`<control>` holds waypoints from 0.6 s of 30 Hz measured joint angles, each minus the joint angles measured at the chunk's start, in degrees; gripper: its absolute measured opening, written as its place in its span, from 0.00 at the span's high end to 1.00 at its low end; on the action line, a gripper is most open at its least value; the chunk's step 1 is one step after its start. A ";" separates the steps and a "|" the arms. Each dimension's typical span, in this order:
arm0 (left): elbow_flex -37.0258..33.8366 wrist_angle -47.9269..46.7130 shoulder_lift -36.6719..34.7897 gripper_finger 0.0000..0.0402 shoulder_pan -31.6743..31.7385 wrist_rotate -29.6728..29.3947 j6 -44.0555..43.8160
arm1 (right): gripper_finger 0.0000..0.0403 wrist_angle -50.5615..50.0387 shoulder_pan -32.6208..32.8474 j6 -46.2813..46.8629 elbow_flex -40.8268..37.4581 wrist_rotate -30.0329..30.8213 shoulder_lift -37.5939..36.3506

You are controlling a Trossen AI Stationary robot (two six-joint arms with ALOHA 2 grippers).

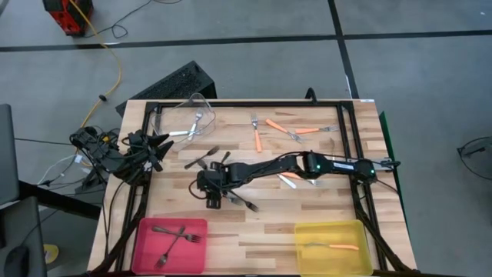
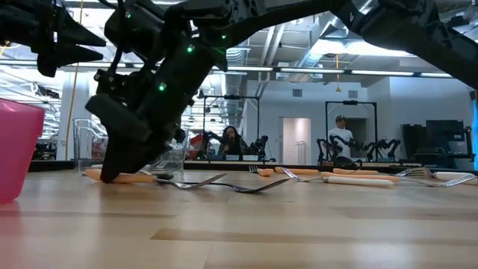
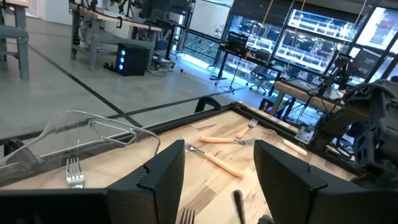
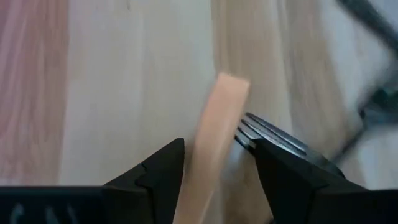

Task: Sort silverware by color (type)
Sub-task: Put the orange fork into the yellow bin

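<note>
Reaching right claw (image 1: pixel 209 187) straddling orange-handled fork (image 4: pixel 211 149)

Orange-handled forks (image 1: pixel 258 137) are scattered at the table's far middle, one (image 1: pixel 338 247) laid flat in the yellow bin at the near right. Two dark forks (image 1: pixel 171 236) are crossed in the pink bin at the near left, others (image 1: pixel 201 159) strewn mid-table. White-handled forks (image 1: pixel 197 121) are seen in the clear bin, far left.
</note>
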 joint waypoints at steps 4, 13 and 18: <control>0.00 -0.01 0.00 0.56 0.00 0.00 -0.03 | 0.44 -0.61 0.12 -0.05 0.00 0.25 -0.02; 0.00 -0.01 0.00 0.56 0.00 0.02 -0.12 | 0.49 -1.31 0.18 -0.34 0.00 1.37 -0.02; 0.00 -0.01 0.00 0.56 0.01 0.02 -0.23 | 0.61 -1.69 0.60 -0.93 -0.02 4.35 -0.02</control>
